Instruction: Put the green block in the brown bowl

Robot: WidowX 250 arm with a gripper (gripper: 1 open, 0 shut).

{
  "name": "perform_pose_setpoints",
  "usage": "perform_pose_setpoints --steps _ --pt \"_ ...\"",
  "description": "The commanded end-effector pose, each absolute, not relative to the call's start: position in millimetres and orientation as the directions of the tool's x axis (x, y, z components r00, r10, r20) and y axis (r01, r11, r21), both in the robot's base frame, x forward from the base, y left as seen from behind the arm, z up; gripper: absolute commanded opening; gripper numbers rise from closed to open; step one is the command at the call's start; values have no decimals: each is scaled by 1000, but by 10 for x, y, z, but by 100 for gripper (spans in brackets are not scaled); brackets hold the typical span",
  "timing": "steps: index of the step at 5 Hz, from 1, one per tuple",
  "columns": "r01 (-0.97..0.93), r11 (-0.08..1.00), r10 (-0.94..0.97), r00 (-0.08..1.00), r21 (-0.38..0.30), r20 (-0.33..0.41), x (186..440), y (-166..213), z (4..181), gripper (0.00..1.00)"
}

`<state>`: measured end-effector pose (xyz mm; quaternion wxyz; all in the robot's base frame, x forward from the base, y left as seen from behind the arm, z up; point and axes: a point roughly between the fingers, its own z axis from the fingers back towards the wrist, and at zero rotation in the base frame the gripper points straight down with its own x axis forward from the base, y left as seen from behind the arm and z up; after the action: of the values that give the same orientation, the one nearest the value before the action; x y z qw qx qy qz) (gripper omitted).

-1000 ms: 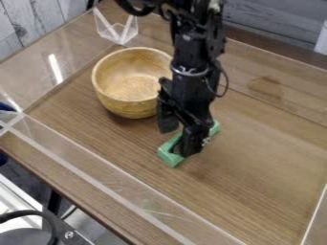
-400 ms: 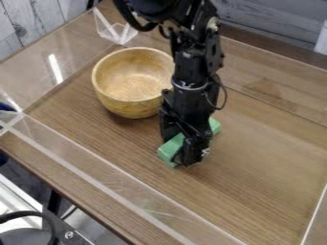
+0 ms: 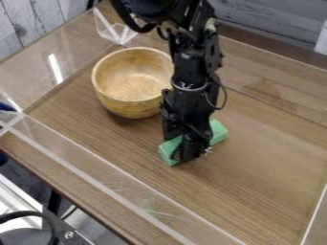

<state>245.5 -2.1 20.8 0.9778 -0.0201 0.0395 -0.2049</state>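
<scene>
The black robot arm reaches down from the top of the view, its wrist vertical and the pincer [image 3: 189,149] pointing straight down at the desk [image 3: 255,191]. The pincer is closed on the green block [image 3: 194,144], which lies flat on the wood under the fingers, its ends showing on either side of them. Up and to the left of the pincer, just beside the arm, stands the brown bowl [image 3: 129,81], upright with nothing seen inside. Farther off beyond the bowl, near the back edge, lies a clear folded plastic piece [image 3: 113,29]. A low transparent wall [image 3: 76,165] rims the desk on the near side of the pincer.
</scene>
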Motion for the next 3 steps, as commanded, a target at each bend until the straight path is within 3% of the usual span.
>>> perform_pose_setpoints --steps 1,3 --pt "392 919 -392 920 -39 -12 2511 -12 336 0" --pt "384 923 -384 923 -37 13 2514 -21 385 0"
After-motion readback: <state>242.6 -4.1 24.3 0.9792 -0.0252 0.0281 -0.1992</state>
